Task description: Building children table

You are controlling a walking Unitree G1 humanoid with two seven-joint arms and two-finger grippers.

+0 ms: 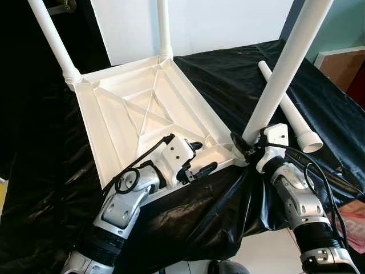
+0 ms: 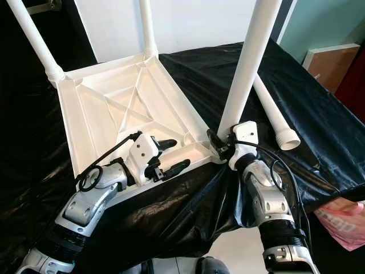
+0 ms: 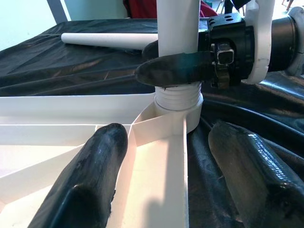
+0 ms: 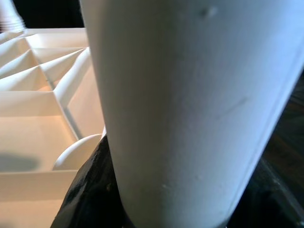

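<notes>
The white table top (image 1: 142, 108) lies upside down on a black sheet. Two white legs (image 1: 54, 40) (image 1: 165, 28) stand in its far corners. A third leg (image 1: 285, 68) stands upright in the near right corner socket, and my right gripper (image 1: 242, 145) is shut on it just above the threaded base; one finger (image 3: 180, 66) wraps across the leg (image 3: 178, 38). My left gripper (image 1: 199, 160) is open over the near rim beside that corner, one finger (image 3: 95, 171) inside the rim and the other outside. A fourth leg (image 1: 291, 111) lies loose on the sheet to the right.
The black sheet (image 1: 239, 74) drapes over the front edge of the work surface, with pale floor below. A pink bag (image 1: 356, 220) sits at the lower right. A wooden panel (image 1: 342, 65) leans at the far right, and a white wall (image 1: 228, 23) is behind.
</notes>
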